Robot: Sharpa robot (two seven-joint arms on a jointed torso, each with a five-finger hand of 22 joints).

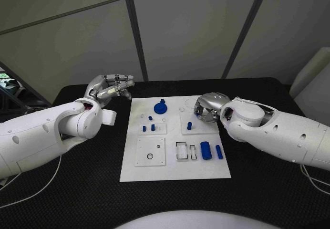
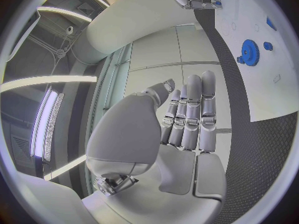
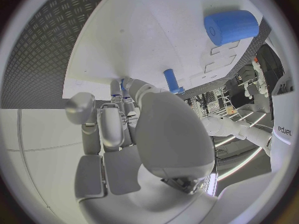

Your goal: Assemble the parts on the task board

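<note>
The task board sat mid-frame, its blue gear up top, pegs seated and two cylinders loose at lower right, so assembly looked partial. The left hand, upper left, was empty with fingers apart; whether the curled right hand held anything, I cannot tell.

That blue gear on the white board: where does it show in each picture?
Head view: the gear lies near the board's far edge, between the two hands.
Left wrist view: the gear lies on the board beyond the left hand.
Right wrist view: not in it.
Shared landmark: the white board.
</note>
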